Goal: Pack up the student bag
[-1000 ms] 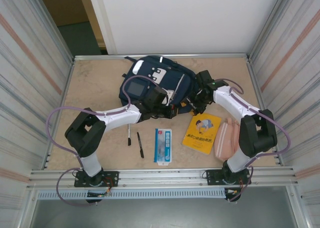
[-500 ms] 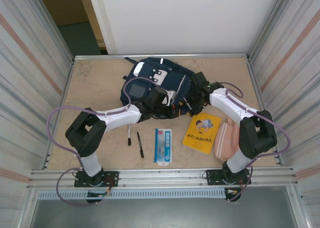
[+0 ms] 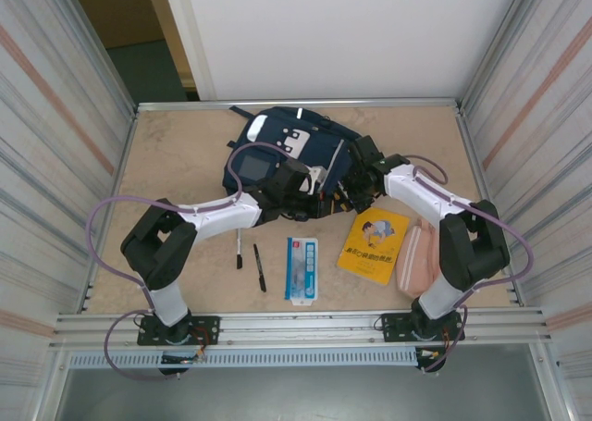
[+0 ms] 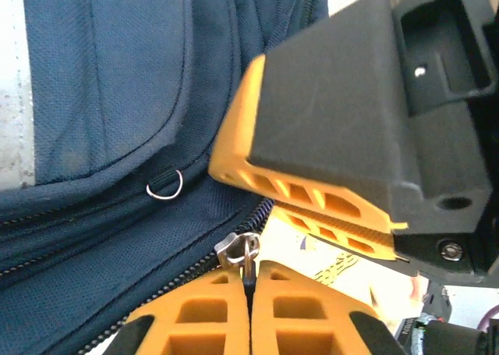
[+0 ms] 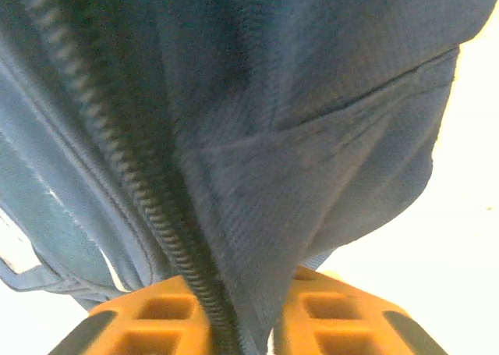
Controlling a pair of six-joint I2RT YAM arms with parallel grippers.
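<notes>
The desk [image 3: 185, 162] is a beige slab, and the student bag [image 3: 277, 148] lies on the far middle of it with its front panel facing up. It's navy with white patches and thin white stripes. I can't make out a logo or any lettering on it at this size.

Both arms reach into the bag's near right corner. The left end effector [image 3: 310, 194] is clenched. In the left wrist view its orange fingers [image 4: 195, 316] are pressed flat together with the metal zipper pull [image 4: 240, 250] pinched between them, right on the bag's zip line. The right end effector [image 3: 356, 191] sits just beside it on the bag's right edge. In the right wrist view it's grasping the bag itself, with a fold of navy fabric and the zipper teeth [image 5: 117, 136] running down between its two fingers [image 5: 148, 320].

On the bag's near side, a bit to the right, is a yellow book [image 3: 373, 245] with a cartoon figure and dark writing on the cover, too small to read. The pink pouch [image 3: 418, 257] touches the book's right edge. Straight in front of the bag there's a blue-and-white packet [image 3: 302, 268], print unreadable. Left of that are two pens [image 3: 260, 267], both nearer than the bag.
</notes>
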